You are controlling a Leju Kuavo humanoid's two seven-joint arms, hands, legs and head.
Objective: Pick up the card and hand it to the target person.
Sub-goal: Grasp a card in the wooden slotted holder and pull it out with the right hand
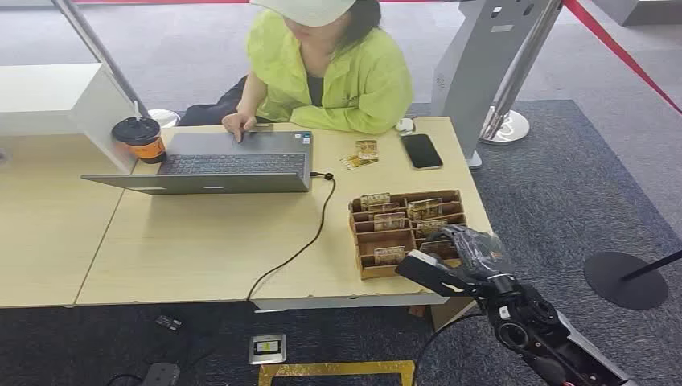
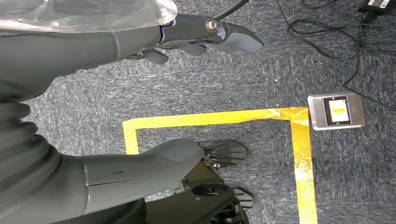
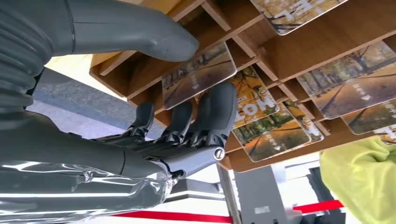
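Note:
A wooden card rack (image 1: pixel 362 269) stands at the table's near right corner, with several autumn-print cards upright in its slots. My right hand (image 1: pixel 470 245) hovers at the rack's near right side. In the right wrist view this hand (image 3: pixel 107 149) has its thumb on one side and its fingers (image 3: pixel 215 107) on the other side of one card (image 3: pixel 198 74), which still sits in the rack (image 3: pixel 299 51). The person (image 1: pixel 338 72) in a yellow-green jacket sits across the table. My left hand (image 2: pixel 56 70) hangs over the carpet, fingers apart, holding nothing.
An open laptop (image 1: pixel 233 161) with a cable trailing off the table (image 1: pixel 201 241), a coffee cup (image 1: pixel 141 138), a phone (image 1: pixel 421 150) and loose cards (image 1: pixel 359 155) lie farther back. A red rope barrier (image 1: pixel 619 52) and post bases stand to the right.

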